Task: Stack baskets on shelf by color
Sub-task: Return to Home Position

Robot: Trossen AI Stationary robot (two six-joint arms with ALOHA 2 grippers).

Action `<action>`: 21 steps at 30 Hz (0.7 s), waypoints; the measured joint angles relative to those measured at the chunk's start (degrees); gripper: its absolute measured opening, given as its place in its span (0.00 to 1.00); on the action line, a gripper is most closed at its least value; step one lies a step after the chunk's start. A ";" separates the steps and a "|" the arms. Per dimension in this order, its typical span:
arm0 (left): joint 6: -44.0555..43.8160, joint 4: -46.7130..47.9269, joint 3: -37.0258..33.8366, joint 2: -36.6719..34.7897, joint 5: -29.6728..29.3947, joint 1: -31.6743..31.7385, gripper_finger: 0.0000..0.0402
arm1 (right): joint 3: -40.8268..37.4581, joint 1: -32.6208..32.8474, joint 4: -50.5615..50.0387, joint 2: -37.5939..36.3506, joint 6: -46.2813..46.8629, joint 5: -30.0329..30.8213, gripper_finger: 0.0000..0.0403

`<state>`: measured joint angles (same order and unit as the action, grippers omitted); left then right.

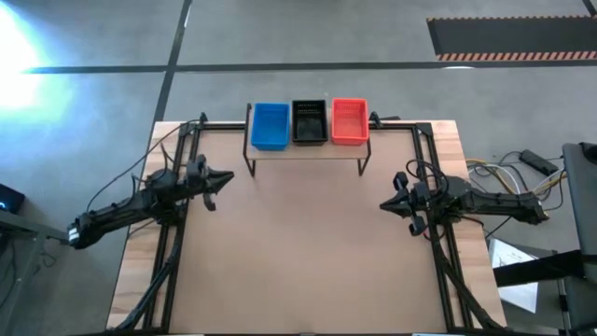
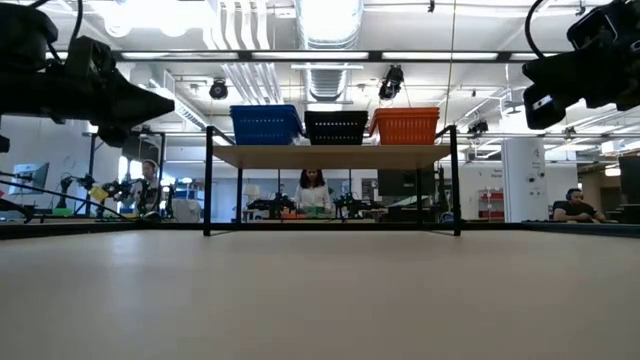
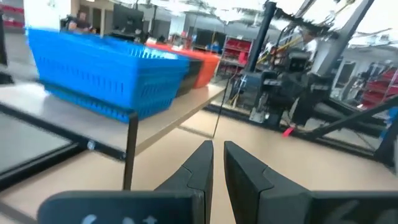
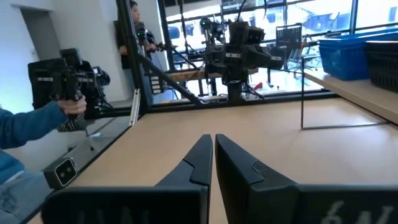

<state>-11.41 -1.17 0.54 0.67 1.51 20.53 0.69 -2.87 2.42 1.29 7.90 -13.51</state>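
1. The left end effector [image 1: 227, 177] hovered above the worktop [image 1: 298, 261] with its fingers drawn together on nothing. With no load to carry, a closed, empty grip suited a parking pose.
2. The right end effector [image 1: 384, 205] hovered likewise, fingers together and empty, facing the left one across the middle of the worktop.
3. The shelf [image 1: 308, 152] stood beyond and between both end effectors, well apart from each. Both were judged to be held clear so that neither could disturb the load.
4. On the shelf, the blue basket [image 1: 270, 124] sat nearest the left end effector and the orange-red basket [image 1: 350, 120] nearest the right. The black basket [image 1: 310, 121] sat between them. This gave one colour per place, as sorting required. How many baskets were nested in each place could not be told.
5. No basket showed on the worktop, so the task was judged complete apart from homing.
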 joint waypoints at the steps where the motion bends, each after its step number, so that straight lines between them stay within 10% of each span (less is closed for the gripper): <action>1: 0.15 -0.32 0.03 0.60 0.36 0.00 0.05 | 0.00 0.00 -0.01 -0.01 -0.01 0.01 0.03; 10: 1.68 -0.24 -0.04 1.07 -1.88 -4.17 0.01 | -0.02 0.00 -0.17 0.01 0.01 0.01 0.03; 21: 10.69 -2.14 -0.13 2.53 -19.57 -22.37 0.00 | -0.07 0.00 -0.33 0.03 -0.02 0.03 0.03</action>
<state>-0.71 -3.31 0.40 3.20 -18.06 -1.83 0.62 -2.87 2.09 1.32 7.88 -13.47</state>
